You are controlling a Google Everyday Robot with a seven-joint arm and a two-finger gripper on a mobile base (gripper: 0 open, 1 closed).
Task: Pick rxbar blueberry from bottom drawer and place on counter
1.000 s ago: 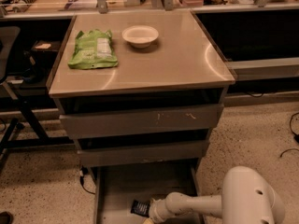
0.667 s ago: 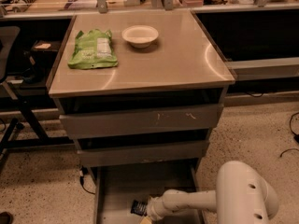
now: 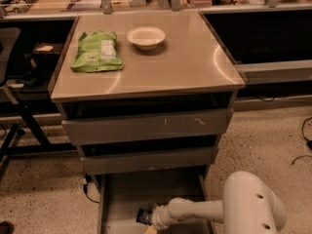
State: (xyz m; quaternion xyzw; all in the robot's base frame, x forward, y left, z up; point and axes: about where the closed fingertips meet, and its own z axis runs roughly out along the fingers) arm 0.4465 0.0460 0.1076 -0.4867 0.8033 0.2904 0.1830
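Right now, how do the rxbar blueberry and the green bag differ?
The rxbar blueberry is small and dark; the green bag is much larger and bright green. The bar lies in the open bottom drawer beside the gripper; the bag lies on the counter, far from it. Both are flat wrapped snacks.

A large green crinkly snack bag (image 3: 96,51) lies on the left of the broad beige-grey counter (image 3: 185,67), a small white bowl (image 3: 146,37) just right of it. Beneath two grey drawers (image 3: 146,126), the open grey metal bottom drawer (image 3: 122,196) holds the dark-wrapped rxbar blueberry (image 3: 144,215), the white arm's gripper (image 3: 151,226) just beside it.
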